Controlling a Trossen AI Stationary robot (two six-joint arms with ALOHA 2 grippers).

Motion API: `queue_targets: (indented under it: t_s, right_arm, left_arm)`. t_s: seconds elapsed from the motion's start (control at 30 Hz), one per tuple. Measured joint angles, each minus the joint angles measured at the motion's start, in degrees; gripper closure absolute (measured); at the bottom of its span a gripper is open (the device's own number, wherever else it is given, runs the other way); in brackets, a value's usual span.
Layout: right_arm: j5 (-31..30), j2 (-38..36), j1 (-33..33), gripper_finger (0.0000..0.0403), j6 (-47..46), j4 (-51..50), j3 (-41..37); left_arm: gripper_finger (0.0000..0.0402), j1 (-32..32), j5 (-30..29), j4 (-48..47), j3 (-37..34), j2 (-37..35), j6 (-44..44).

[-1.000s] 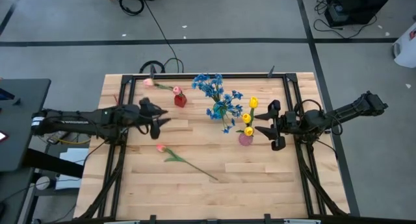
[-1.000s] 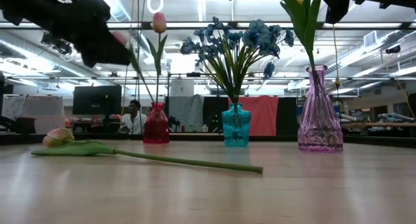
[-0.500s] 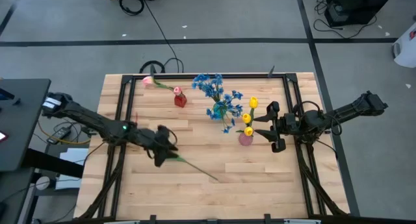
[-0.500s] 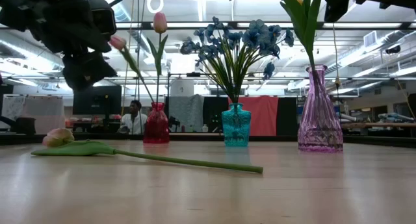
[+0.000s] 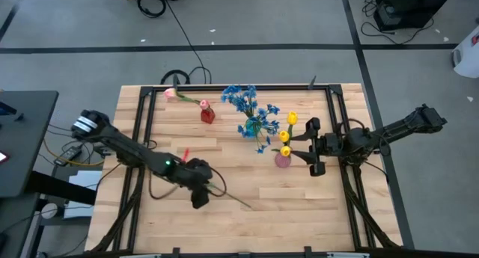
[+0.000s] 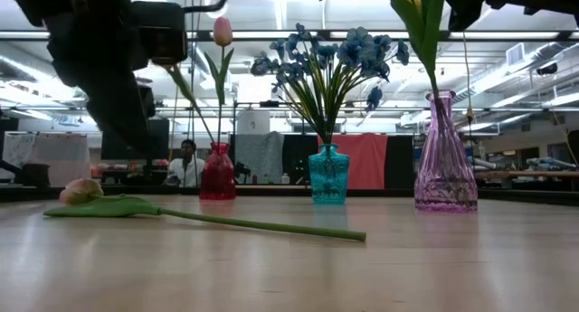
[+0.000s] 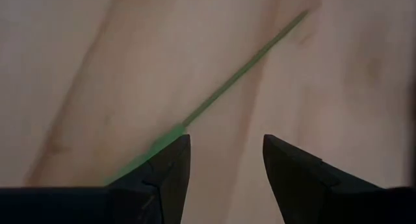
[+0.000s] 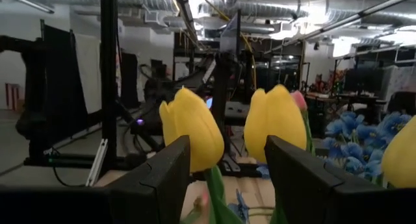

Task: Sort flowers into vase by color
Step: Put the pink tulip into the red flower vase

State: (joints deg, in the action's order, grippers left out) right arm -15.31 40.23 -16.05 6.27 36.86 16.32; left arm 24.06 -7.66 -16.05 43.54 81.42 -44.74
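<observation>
Jaws spread, the left gripper (image 5: 199,195) hovers over the loose pink tulip (image 6: 81,192) on the worktop (image 5: 299,206); next, I judge: pinch its stem, carry to the red vase (image 5: 207,115).

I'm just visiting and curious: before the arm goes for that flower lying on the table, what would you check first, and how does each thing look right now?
1. Left gripper open: ok.
2. Gripper over the loose tulip: ok, above its stem, not touching yet.
3. Stem between the fingers: not ok, it passes under one finger.
4. Room in the red vase: cannot tell; two pink tulips already stand there.
5. Right gripper out of the way: ok, open beside the pink vase.
</observation>
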Motion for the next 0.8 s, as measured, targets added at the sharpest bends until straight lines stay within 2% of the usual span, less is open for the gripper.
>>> queue_targets:
  t_s: [0.1,0.2,0.53,0.67,0.8]
  right_arm:
    - [0.01,0.01,0.0,0.0192,1.04,1.23,0.0]
    - [0.02,0.0,0.0,0.0192,1.38,1.4,0.0]
    - [0.48,0.0,0.0,0.0192,1.21,1.16,0.0]
    - [0.54,0.0,0.0,0.0192,0.83,1.1,0.0]
    - [0.66,0.0,0.0,0.0192,-0.08,0.88,0.0]
  left_arm:
    - [0.0204,0.46,-2.42,-9.44,6.44,4.25,4.39]
    - [0.0204,0.47,-3.25,-14.59,10.41,8.17,8.39]
    - [0.0212,0.45,-3.4,-17.14,11.57,15.88,19.76]
    - [0.0249,0.32,-3.45,-17.81,11.59,16.84,24.7]
    - [0.0307,0.29,-3.88,-18.11,11.61,16.88,28.29]
